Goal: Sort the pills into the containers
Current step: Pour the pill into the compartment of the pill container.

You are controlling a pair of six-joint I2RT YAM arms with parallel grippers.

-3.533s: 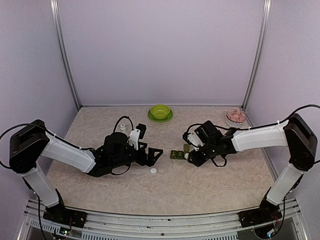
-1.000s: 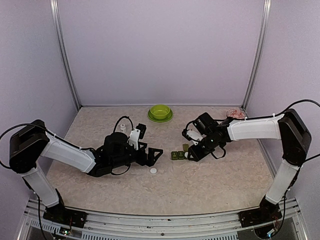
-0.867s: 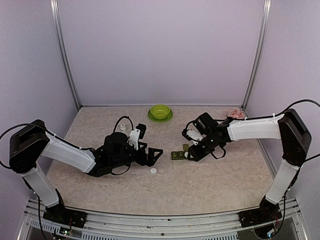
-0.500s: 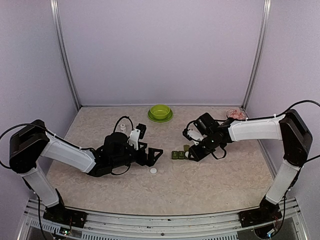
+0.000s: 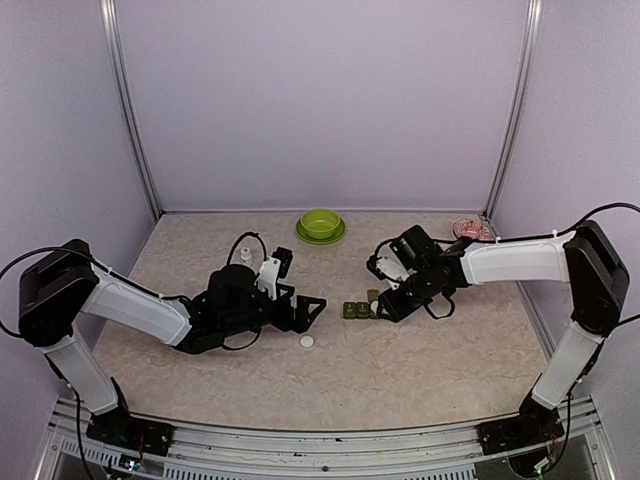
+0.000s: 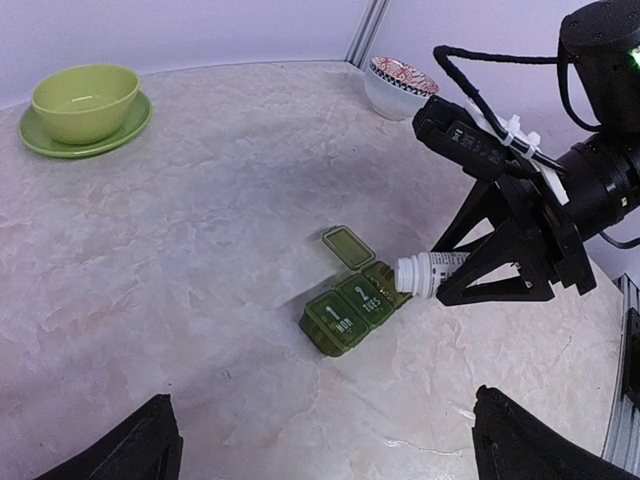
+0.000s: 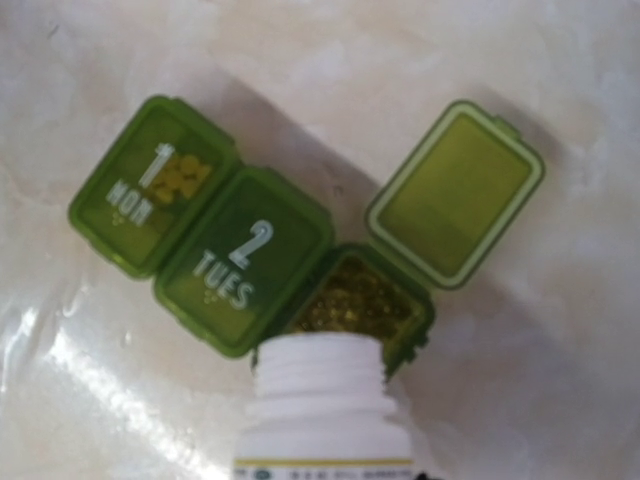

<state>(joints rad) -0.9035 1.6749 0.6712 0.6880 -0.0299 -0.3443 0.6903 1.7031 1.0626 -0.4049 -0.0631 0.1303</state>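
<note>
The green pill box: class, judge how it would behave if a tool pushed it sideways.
Probably slides rather than rolls: the pill box lies flat and low on the smooth table. Small, so likely light; it may swivel when nudged. Its open lid could flap shut.

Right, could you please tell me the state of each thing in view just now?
pill box: MON and TUES lids shut, third lid open, pills inside.
white bottle: uncapped, tipped, mouth over the open compartment.
right gripper: shut on white bottle.
left gripper: open, holding nothing.
white cap: off, lying on the table.
green bowl: upright.
</note>
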